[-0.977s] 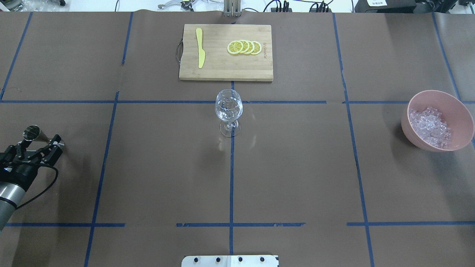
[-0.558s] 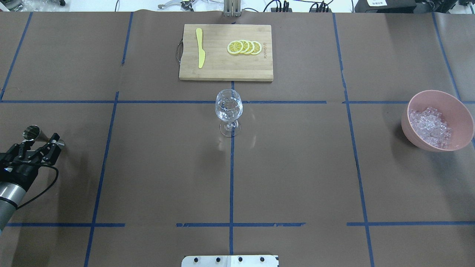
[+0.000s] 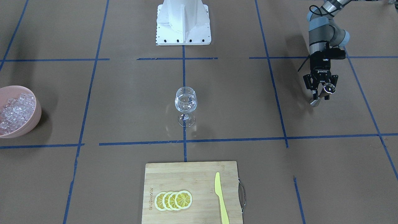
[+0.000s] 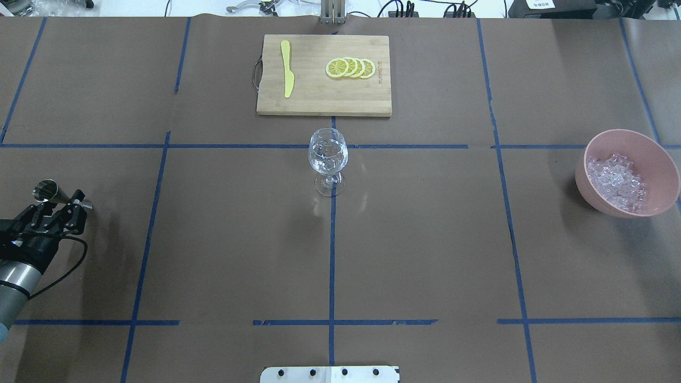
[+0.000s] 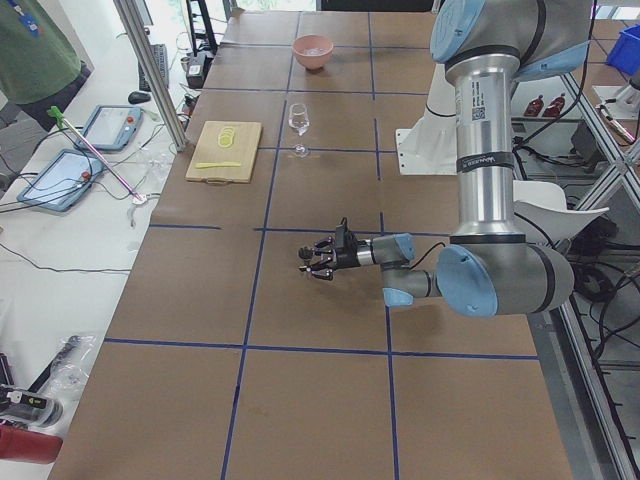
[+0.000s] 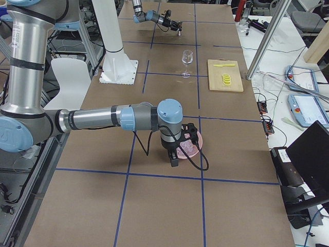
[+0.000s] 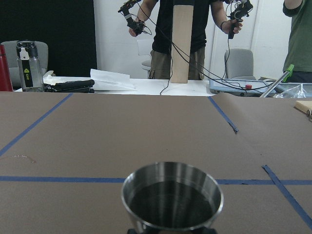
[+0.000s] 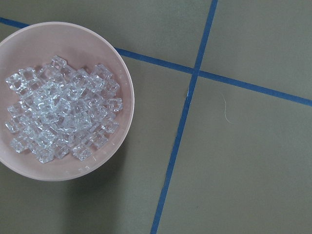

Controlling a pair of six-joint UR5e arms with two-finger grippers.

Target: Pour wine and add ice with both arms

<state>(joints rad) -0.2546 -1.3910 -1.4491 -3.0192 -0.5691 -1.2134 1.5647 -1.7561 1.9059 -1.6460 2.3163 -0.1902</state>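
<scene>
My left gripper is closing on a steel jigger at the table's far left, also in the front view. The left wrist view looks into the jigger's cup, which looks dark inside. A clear wine glass with liquid in it stands upright at the table's middle. The ice fills a pink bowl at the far right. My right gripper shows only in the exterior right view, beside the bowl; it is open. The right wrist view looks down on the ice.
A wooden cutting board at the back middle carries several lemon slices and a yellow knife. The white pedestal base stands at the robot's edge. People stand beyond the table in the left wrist view.
My left gripper has stayed in place, closing on the jigger. The glass and the bowl have not moved.
</scene>
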